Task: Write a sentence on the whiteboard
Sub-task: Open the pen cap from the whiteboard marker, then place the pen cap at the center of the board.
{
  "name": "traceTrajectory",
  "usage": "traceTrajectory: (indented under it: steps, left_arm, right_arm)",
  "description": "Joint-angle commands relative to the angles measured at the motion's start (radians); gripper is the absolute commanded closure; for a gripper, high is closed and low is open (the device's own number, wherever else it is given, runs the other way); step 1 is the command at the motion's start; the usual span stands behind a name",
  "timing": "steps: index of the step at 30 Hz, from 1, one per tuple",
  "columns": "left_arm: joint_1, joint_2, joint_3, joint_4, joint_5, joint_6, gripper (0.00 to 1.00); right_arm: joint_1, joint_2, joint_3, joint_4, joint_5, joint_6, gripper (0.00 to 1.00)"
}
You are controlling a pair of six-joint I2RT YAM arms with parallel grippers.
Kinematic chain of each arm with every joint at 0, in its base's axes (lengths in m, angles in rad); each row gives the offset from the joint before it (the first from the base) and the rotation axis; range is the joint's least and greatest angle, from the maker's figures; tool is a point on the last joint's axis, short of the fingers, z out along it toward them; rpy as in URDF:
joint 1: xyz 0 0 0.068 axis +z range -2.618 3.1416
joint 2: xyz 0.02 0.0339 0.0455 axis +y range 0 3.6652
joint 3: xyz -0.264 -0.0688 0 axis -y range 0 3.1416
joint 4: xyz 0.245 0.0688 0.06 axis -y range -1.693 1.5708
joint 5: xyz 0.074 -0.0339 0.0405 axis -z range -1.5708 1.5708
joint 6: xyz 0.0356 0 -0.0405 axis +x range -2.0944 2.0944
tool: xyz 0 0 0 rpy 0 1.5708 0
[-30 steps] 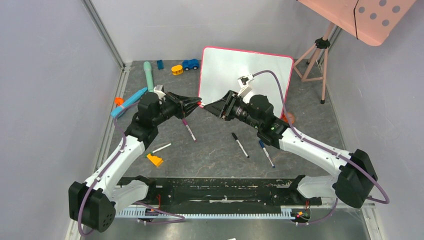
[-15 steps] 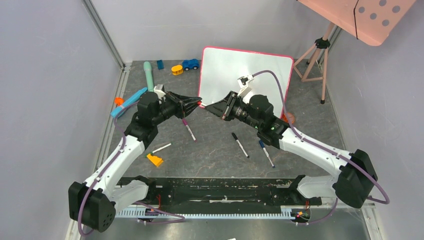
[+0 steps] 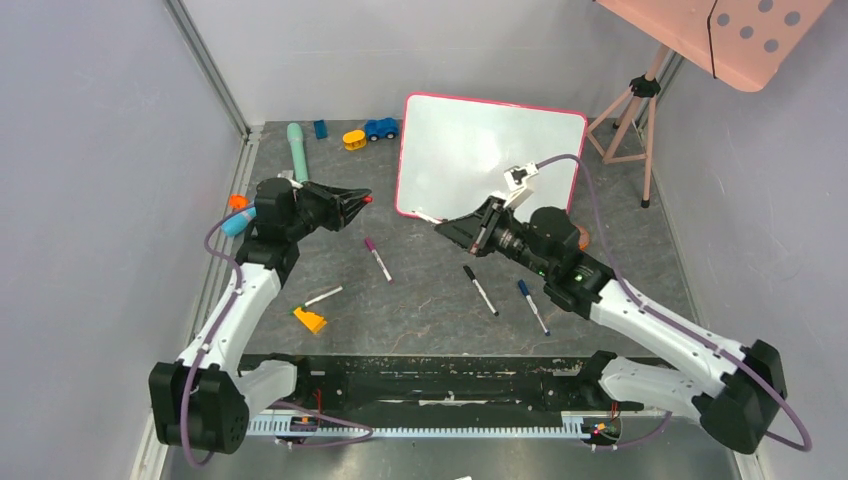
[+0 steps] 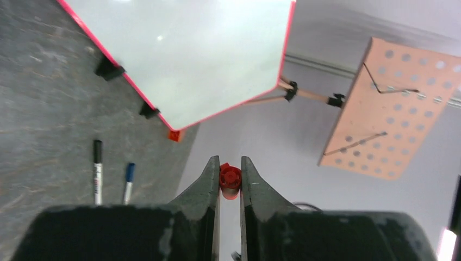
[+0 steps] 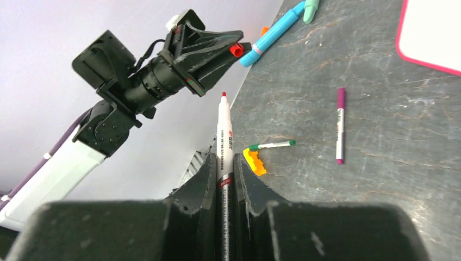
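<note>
At far centre, leaning upright: whiteboard [image 3: 490,150], blank as we see it, no sentence yet. Left gripper [image 4: 230,163]: pinched narrow on red cap [image 4: 230,178], held aside. Right gripper [image 5: 224,159]: clamped on uncapped red marker [image 5: 224,130], tip forward, ready for writing, we judge.

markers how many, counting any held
5: purple, black and blue lying before the whiteboard, green-capped by the yellow block, red marker in the right end effector. Others may be hidden.

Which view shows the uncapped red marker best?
Right wrist: the red marker runs full length, red tip bare, clamped in the right hand. Top external shows only its white end poking out; left wrist misses it.
</note>
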Motion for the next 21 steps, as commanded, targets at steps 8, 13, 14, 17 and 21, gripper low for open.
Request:
traceTrajectory:
  steps: [8,13,14,17,21]
  left_arm:
    - [0.035,0.109,0.041,-0.302,-0.186,0.418,0.98]
    - [0.036,0.146,-0.001,-0.355,-0.265,0.468,0.98]
    - [0.036,0.168,-0.002,-0.371,-0.277,0.476,0.98]
    - [0.036,0.241,-0.002,-0.412,-0.281,0.515,0.98]
    - [0.037,0.339,0.004,-0.437,-0.26,0.554,0.98]
  right_arm:
    - [-0.014,-0.138,0.093,-0.483,0.219,-0.228,1.0]
    - [-0.014,-0.163,0.1,-0.592,0.272,-0.276,1.0]
    - [-0.014,-0.165,0.103,-0.619,0.286,-0.284,1.0]
    - [-0.014,-0.172,0.105,-0.657,0.298,-0.312,1.0]
    - [-0.014,-0.186,0.092,-0.664,0.307,-0.317,1.0]
